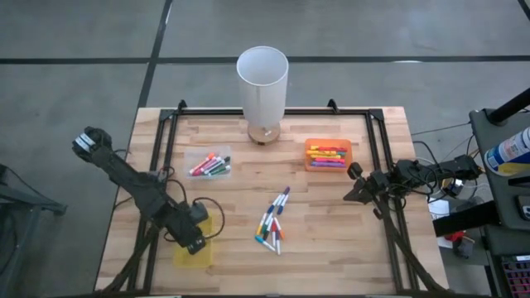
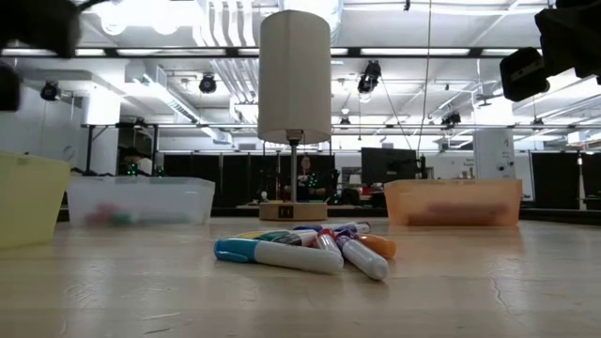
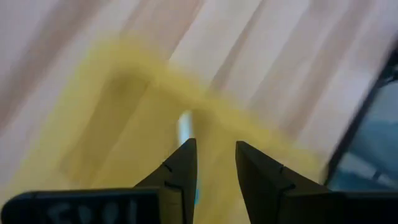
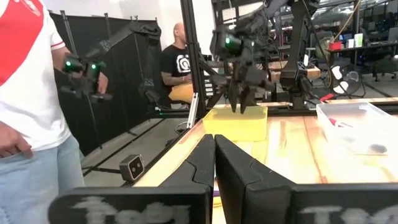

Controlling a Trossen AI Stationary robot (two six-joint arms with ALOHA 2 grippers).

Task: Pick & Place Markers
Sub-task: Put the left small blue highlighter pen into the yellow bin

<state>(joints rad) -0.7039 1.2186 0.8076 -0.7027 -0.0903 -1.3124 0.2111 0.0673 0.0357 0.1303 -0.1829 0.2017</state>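
Your left pincer point(image 3: 214, 168) hangs over the yellow tray point(image 1: 209, 240), fingers parted; a marker point(image 3: 185, 124) lies beneath, unheld.

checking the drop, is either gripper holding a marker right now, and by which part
Neither. The left gripper is open above the yellow tray, a marker loose below it; the right gripper is shut on nothing.

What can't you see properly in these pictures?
- Yellow tray, high view: the left gripper covers its inside.
- Same tray, left wrist view: blurred; a pale marker shows only partly past the open fingers.
- Clear tray and orange tray, low view: contents blurred behind walls.
- Right gripper: shut, empty.
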